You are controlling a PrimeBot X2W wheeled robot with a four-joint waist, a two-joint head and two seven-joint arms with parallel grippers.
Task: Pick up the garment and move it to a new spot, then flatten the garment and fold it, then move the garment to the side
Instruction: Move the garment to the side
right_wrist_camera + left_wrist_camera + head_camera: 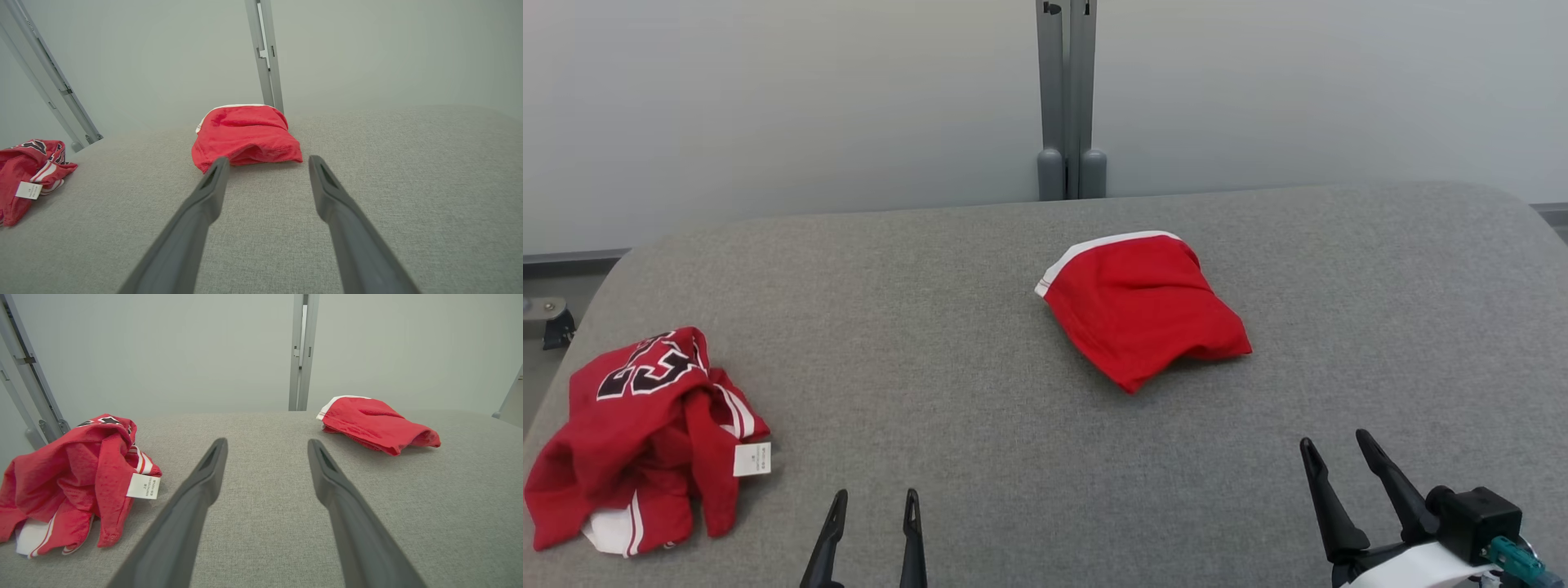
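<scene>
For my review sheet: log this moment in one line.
left gripper open, empty | right gripper open, empty | jersey crumpled, left | folded garment centre

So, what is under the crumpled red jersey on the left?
The crumpled jersey lies on the grey table; its white tag and a white edge stick out. Whatever its folds cover is hidden.

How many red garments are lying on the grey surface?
2. A crumpled jersey with a white tag lies at the near left; a folded garment lies farther away, right of centre. None seems hidden.
</scene>
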